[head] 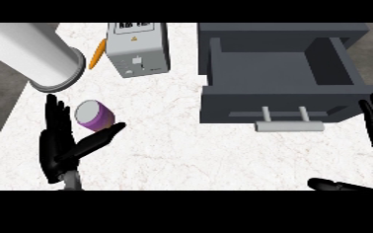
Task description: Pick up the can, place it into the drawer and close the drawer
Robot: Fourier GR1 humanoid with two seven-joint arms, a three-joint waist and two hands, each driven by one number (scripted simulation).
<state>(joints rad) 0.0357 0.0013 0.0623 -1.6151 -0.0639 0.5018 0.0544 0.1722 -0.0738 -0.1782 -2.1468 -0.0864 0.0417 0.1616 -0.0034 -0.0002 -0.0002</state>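
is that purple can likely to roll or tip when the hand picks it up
The purple can looks short and round-sided and stands upright, so a sideways nudge could probably tip it rather than roll it. Its smooth wall may slip between fingers. The left hand is open beside it, thumb below it, so closing around the wall should steady it.

Bright even light, soft faint shadows

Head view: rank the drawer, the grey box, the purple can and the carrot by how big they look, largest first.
1. drawer
2. grey box
3. purple can
4. carrot, partly hidden, so its rank is unsure
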